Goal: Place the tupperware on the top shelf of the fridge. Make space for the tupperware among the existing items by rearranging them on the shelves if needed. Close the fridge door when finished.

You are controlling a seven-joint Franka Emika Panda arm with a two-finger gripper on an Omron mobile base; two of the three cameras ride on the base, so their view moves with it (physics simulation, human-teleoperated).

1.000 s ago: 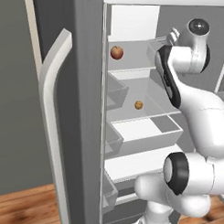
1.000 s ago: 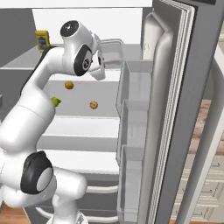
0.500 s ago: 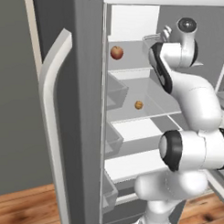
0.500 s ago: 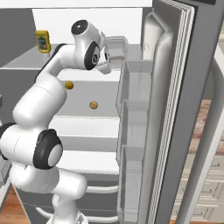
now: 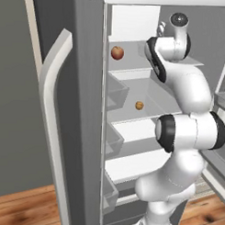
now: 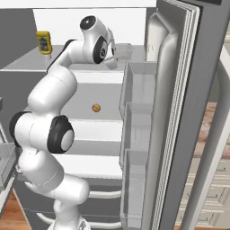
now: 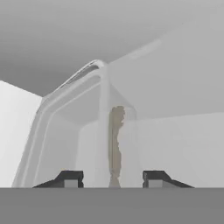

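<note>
Arm reaches high into the tall dark grey French-door fridge [image 6: 179, 112]. The small translucent grey-white plastic tupperware [image 6: 123, 51] appears to sit on the thin light-grey top shelf [image 5: 134, 64], at its right end, just beside the uppermost bin-shaped door rack [image 6: 134, 85]. I cannot tell how much of its base is supported. In the hand view the gripper [image 7: 112, 179] has its jaws part-way open and holds nothing. One upright wall of the tub [image 7: 109, 131], with the beige strip behind it, stands between the two dark tips, apart from both. Main risk, as I judge it: the tips straddle that wall, so a pull-back that is skewed rather than straight could catch the rim and drag or tip the tub off the shelf. Second risk: the wrist is close to the door rack, and a wide swing on the way out may knock it. The round red-orange fruit [image 5: 117, 52] on the left of the same shelf could roll if the shelf is jolted. The small tan-brown item [image 5: 139, 105], a shelf lower, looks safe. The door is still to be closed, and the arm must be clear first.
</note>
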